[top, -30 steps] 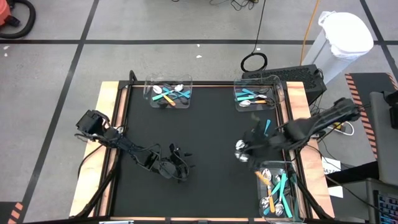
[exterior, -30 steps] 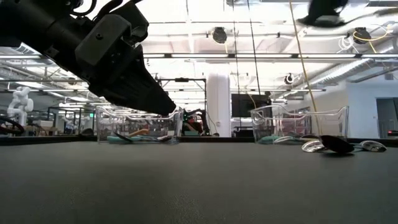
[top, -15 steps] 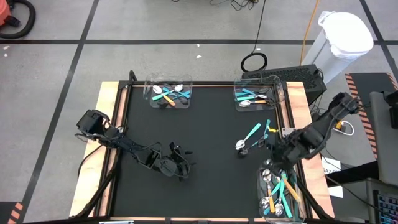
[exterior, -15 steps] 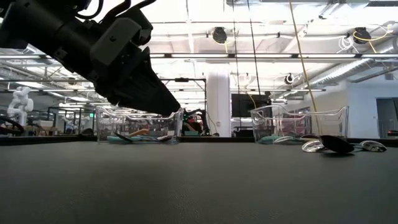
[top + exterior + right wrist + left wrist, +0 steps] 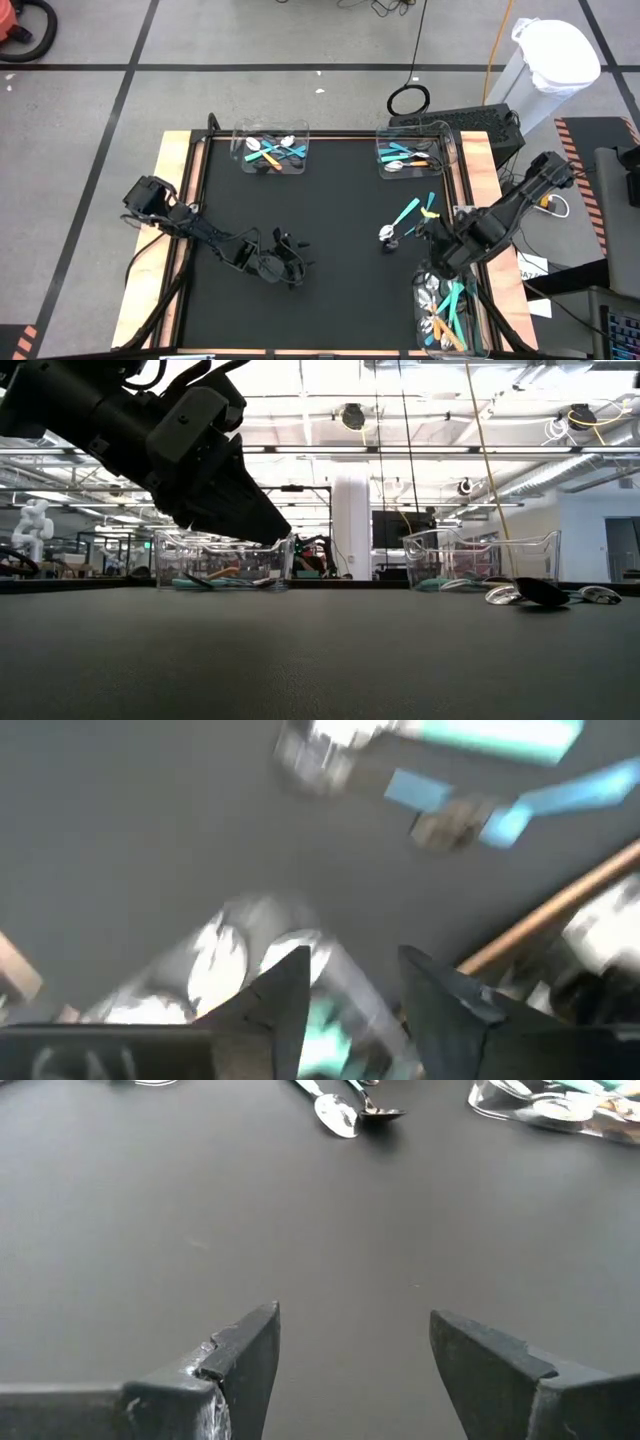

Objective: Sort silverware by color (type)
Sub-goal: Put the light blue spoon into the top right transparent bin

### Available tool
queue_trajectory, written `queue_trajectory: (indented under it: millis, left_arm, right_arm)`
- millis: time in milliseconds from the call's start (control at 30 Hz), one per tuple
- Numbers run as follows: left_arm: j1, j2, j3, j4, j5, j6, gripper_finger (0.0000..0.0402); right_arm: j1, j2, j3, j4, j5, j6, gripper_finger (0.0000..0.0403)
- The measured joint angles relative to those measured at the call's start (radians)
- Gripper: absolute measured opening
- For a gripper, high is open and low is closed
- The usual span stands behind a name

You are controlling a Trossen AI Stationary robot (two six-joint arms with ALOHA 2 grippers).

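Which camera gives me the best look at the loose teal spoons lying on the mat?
The high view: the loose teal spoons show whole, beside the right pincer. Left wrist view shows only their heads, far off. Right wrist view blurs them. Low view shows just edge-on bowls.

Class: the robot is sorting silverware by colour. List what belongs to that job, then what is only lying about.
Belongs to the job:
loose teal spoons on the mat
silverware in the near bin
silverware in the two far bins
right hand

Just lying about:
white waste bin
cable loop on the floor
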Motion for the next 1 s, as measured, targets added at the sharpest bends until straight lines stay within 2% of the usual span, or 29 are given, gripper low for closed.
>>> queue_trajectory:
  millis: [133,233,367,467,533,667,867,1000]
  left_arm:
    - [0.017,0.000,0.000,0.007,-0.003,0.000,0.0255]
    - [0.037,0.000,0.000,0.035,-0.003,0.001,0.0255]
    - [0.063,0.000,0.000,0.078,-0.003,0.001,0.0255]
    - [0.078,0.000,0.000,0.083,-0.003,0.001,0.0255]
    - [0.083,0.000,0.000,0.082,-0.002,0.001,0.0255]
    - [0.082,0.000,0.000,0.072,0.024,0.003,0.0255]
    - [0.082,0.020,0.000,0.069,0.028,0.035,0.0255]
    - [0.086,0.059,0.001,0.073,0.028,0.031,0.0255]
  right_arm:
    - [-0.032,-0.008,0.000,-0.007,0.244,-0.078,0.0156]
    - [-0.092,-0.002,0.000,-0.007,0.296,-0.181,0.0153]
    - [-0.208,0.013,0.000,-0.005,0.303,-0.347,0.0147]
    - [-0.270,0.026,-0.014,0.034,0.333,-0.596,0.0147]
    - [-0.310,0.028,-0.053,0.094,0.311,-0.757,0.0146]
    - [-0.399,0.028,-0.190,0.297,0.198,-0.994,0.0146]
    - [-0.506,0.029,-0.401,0.576,0.192,-1.214,0.0146]
    - [-0.570,0.045,-0.451,0.673,0.181,-1.290,0.0146]
